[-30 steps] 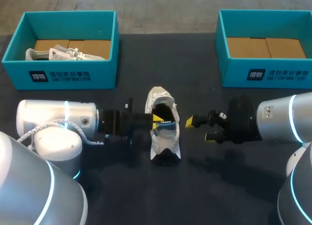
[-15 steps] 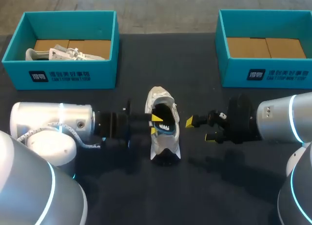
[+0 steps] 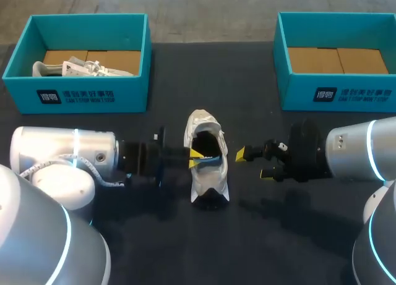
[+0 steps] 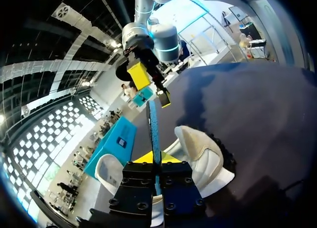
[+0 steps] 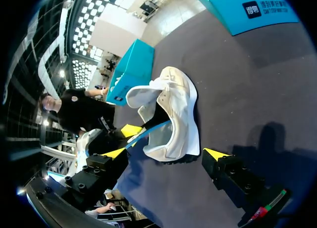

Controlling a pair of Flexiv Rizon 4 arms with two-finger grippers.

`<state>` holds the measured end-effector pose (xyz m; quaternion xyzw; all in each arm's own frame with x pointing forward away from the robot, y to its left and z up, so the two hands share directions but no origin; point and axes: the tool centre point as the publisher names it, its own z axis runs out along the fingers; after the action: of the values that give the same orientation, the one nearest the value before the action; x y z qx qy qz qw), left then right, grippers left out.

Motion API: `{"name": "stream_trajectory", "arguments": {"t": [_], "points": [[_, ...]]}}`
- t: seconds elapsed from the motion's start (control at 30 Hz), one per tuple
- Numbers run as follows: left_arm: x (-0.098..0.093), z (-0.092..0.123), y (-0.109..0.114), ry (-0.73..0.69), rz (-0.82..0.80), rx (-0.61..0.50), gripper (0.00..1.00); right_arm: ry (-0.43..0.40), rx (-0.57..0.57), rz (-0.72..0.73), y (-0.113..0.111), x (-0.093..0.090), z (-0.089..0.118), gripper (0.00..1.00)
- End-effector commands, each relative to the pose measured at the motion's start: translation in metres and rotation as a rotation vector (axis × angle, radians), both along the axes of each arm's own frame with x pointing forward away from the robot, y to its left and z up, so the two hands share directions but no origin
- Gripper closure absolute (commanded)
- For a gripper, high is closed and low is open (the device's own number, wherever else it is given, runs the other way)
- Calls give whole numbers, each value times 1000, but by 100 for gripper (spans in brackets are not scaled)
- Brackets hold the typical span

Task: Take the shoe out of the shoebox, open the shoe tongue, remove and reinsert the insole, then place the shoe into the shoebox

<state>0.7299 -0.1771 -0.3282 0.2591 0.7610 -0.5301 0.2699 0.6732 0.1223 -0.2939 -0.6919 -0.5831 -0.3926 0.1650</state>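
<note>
A white shoe [image 3: 206,174] lies on the dark table between my two grippers, its opening turned up. My left gripper [image 3: 197,156] is at the shoe's opening, shut on the thin blue insole [image 3: 209,161], which sticks partly out of the shoe. In the left wrist view the insole [image 4: 153,129] stands edge-on between the yellow fingertips [image 4: 169,158], with the shoe [image 4: 200,156] just beyond. My right gripper [image 3: 252,163] hangs open a little to the right of the shoe, touching nothing. From the right wrist view, the shoe [image 5: 176,114] lies ahead of the open right gripper [image 5: 166,154], and the insole [image 5: 150,130] runs from it to the left gripper [image 5: 128,131].
A teal shoebox [image 3: 93,96] at the back left holds a second white shoe [image 3: 80,67]. Another teal shoebox [image 3: 309,93] at the back right shows only its cardboard bottom. Bare dark table lies in front of the shoe.
My left gripper opened briefly, shut again on the insole and drew back a little to the left. The right arm and the shoe stayed where they were.
</note>
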Motion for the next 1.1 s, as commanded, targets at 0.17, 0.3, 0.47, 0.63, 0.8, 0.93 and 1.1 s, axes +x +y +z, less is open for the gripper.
{"name": "stream_trajectory", "arguments": {"t": [0.17,0.3,0.47,0.63,0.8,0.93,1.1], "points": [[19,-16,-11,-15,-25,59,100,0,2,0,-1,-1,1,0],[21,-20,-10,-12,-16,70,100,0,2,0,-1,-1,1,0],[20,-15,-10,-6,-3,57,54,0,2,0,-1,-1,1,0],[9,-1,-4,-12,0,33,61,0,2,0,-1,-1,1,0],[-2,5,3,-13,-3,30,64,0,2,0,-1,-1,1,0],[-7,5,5,-4,-11,32,79,0,2,0,-1,-1,1,0],[-12,1,-1,6,-36,36,100,0,2,0,-1,-1,1,0]]}}
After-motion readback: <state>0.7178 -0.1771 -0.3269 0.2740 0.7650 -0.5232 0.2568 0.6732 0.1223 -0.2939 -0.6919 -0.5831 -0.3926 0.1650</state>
